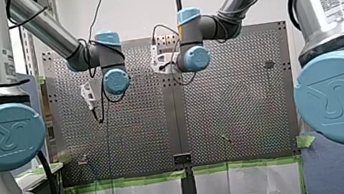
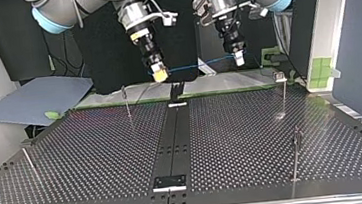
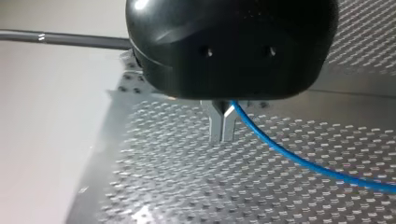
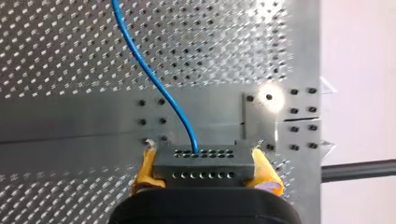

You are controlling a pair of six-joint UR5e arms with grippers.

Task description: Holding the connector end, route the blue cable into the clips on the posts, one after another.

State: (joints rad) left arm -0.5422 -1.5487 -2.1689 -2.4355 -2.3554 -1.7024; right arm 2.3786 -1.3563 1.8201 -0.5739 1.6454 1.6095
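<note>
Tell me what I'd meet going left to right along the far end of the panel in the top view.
Blue-grey sheet → left far post → my right gripper → blue cable → my left gripper → right far post.

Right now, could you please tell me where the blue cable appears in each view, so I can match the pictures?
Front view: I cannot make it out.
Top view: the blue cable spans my right gripper and my left gripper.
Left wrist view: it leaves my left gripper's shut fingers.
Right wrist view: it leads ahead from the gripped connector.
Shared landmark: the perforated panel.
</note>
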